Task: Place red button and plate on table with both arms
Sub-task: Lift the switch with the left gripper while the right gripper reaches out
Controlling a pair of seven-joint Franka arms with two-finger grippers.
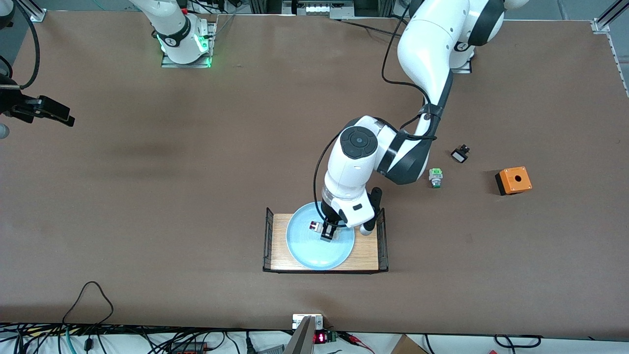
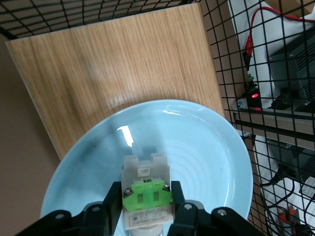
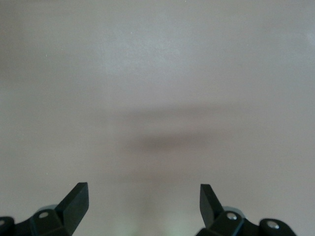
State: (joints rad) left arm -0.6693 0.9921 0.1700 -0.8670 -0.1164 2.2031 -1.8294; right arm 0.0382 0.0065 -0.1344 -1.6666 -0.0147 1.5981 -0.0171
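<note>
The pale blue plate (image 1: 304,246) lies on a small wooden tray (image 1: 366,255) near the table's front edge. My left gripper (image 1: 328,232) reaches down over the plate and is shut on the red button (image 1: 317,227), its red cap pointing toward the right arm's end. In the left wrist view the fingers (image 2: 114,201) press both sides of the button's green block (image 2: 146,192) just over the plate (image 2: 197,147). I cannot tell if the button touches the plate. My right gripper (image 1: 56,114) waits open and empty over the bare table (image 1: 162,196) at the right arm's end; it also shows in the right wrist view (image 3: 142,196).
The tray has black wire ends (image 1: 268,238) on two sides. Toward the left arm's end lie a green-and-grey switch without a red cap (image 1: 435,177), a small black switch (image 1: 460,154) and an orange box with a hole (image 1: 513,180).
</note>
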